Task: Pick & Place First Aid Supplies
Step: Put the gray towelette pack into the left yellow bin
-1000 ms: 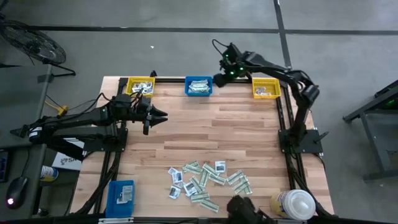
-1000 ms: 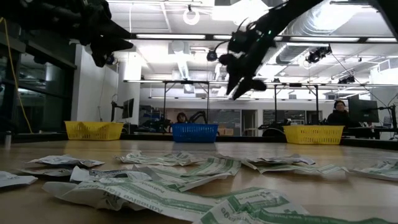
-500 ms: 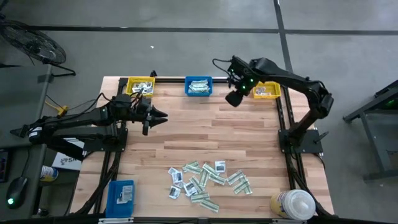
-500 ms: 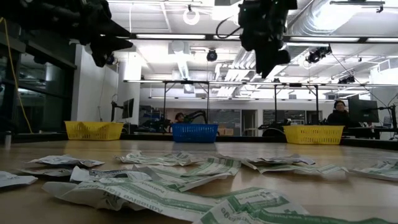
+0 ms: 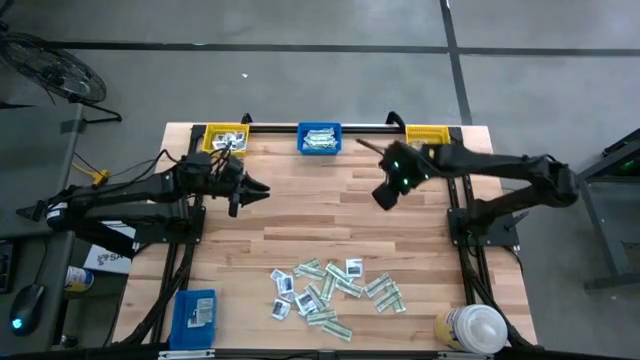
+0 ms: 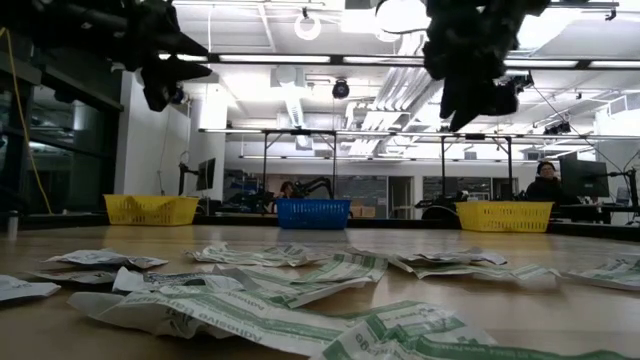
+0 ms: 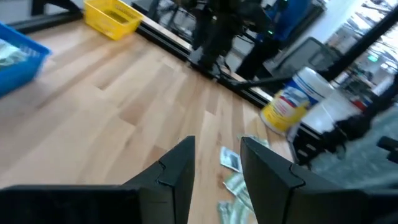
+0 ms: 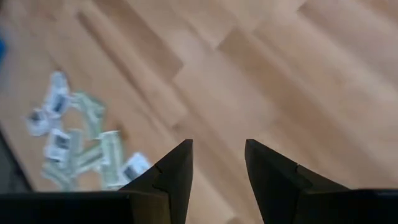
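The first aid supplies (image 5: 335, 290) lie scattered flat on the wooden table near its front edge: small white packets and pale green-and-white strips, also seen up close in the low view (image 6: 300, 290). My left gripper (image 5: 258, 188) hovers open over the table's left half, pointing toward the right edge, with nothing between its fingers (image 7: 217, 155). My right gripper (image 5: 383, 195) hangs open above bare wood right of the table's middle, slanting down, also with nothing in it (image 8: 219, 155). The packets show at the lower left of its wrist view.
A yellow bin (image 5: 225, 137), a blue bin (image 5: 319, 138) and a second yellow bin (image 5: 428, 133) stand along the far edge. Another blue bin (image 5: 195, 310) sits at the near left and a white-capped bottle (image 5: 475, 328) at the near right. People sit in the room behind.
My right gripper has swung from beside the blue bin at the far edge toward the near edge and a little to the right, staying high above the table and open.
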